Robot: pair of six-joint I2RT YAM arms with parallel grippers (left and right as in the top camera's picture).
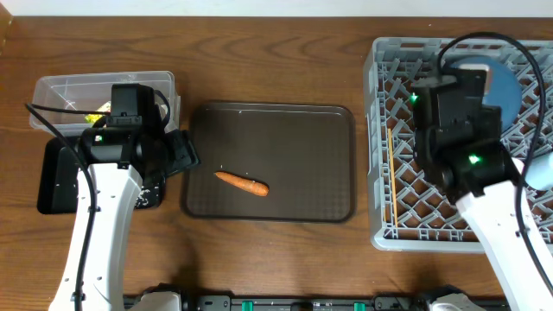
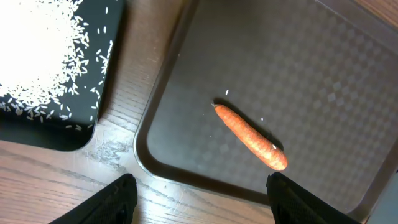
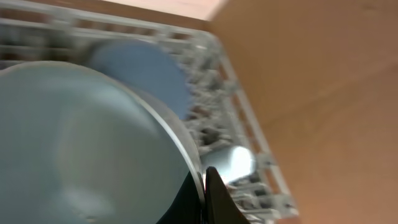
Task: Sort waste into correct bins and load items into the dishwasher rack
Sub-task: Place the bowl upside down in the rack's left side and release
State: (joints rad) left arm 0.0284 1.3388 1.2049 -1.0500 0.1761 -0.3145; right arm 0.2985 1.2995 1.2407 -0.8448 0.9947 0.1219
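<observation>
Left gripper (image 2: 202, 200) spread over the brown tray (image 2: 311, 74); right gripper (image 3: 203, 179) pinching the bowl (image 3: 74, 143) rim.
We see the carrot (image 2: 250, 136) lying on the brown tray, rice (image 2: 37, 56) heaped in the black tray (image 2: 50, 129) beside it, and the dish (image 3: 146, 71) in the rack (image 3: 208, 127) behind the bowl.

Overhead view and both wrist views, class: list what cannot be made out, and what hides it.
Black tray, overhead: mostly under the left arm.
Clear tub, overhead: contents too small to name, partly behind that arm.
Dishwasher rack, overhead: middle hidden by the right arm.
Right wrist: blurred; whether the right gripper touches the pale-blue dish is unclear.
</observation>
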